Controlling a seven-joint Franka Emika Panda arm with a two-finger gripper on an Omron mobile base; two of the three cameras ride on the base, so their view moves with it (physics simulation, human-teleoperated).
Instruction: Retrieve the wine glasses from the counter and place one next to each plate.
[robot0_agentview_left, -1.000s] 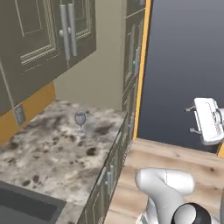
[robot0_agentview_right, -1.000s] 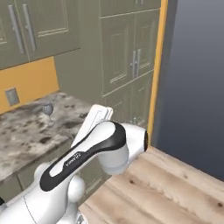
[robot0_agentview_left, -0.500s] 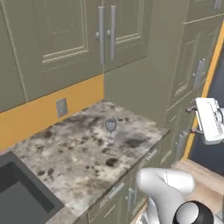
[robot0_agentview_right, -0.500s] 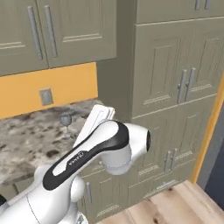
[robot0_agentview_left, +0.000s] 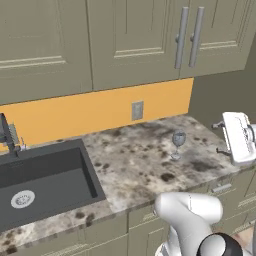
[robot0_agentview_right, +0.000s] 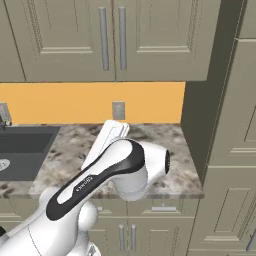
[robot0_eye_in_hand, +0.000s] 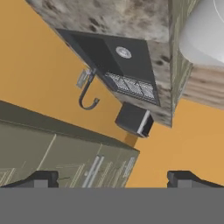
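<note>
- Stone surface (robot0_agentview_left: 135, 165), speckled grey, beige and dark brown, runs below olive-grey upper cabinets (robot0_agentview_left: 125, 40) with metal bar handles (robot0_agentview_left: 189, 37) and an orange backsplash (robot0_agentview_left: 90, 112).
- One wine glass (robot0_agentview_left: 178, 144), small, slim and pale translucent grey, stands upright on the surface toward its right end, just in front of the backsplash corner and a little right of the grey wall outlet (robot0_agentview_left: 137, 110).
- Nothing touches the wine glass; bare speckled stone lies all round its foot.
- Dark sink (robot0_agentview_left: 42, 182) is set into the surface at the left of the left base view, with a round drain (robot0_agentview_left: 22, 199) in its floor and a dark faucet (robot0_agentview_left: 9, 136) at its back edge.
- Pincer (robot0_agentview_left: 239, 137) hangs at the right edge of the left base view, in front of the right end of the surface, well apart from the wine glass and holding nothing.
- In the hand view the two dark fingertips (robot0_eye_in_hand: 41, 178) stand far apart at the bottom edge, so the jaws are wide open with nothing between them.
- That same view, rolled over, looks along the surface (robot0_eye_in_hand: 118, 17) to the sink (robot0_eye_in_hand: 118, 54), the curved faucet (robot0_eye_in_hand: 87, 94) and a small dark box-shaped appliance (robot0_eye_in_hand: 134, 120) against the orange wall.
- From the right base view the white arm (robot0_agentview_right: 107, 172) crosses in front of the surface (robot0_agentview_right: 172, 165), and a tall olive-grey cabinet (robot0_agentview_right: 230, 125) rises at its right end.
</note>
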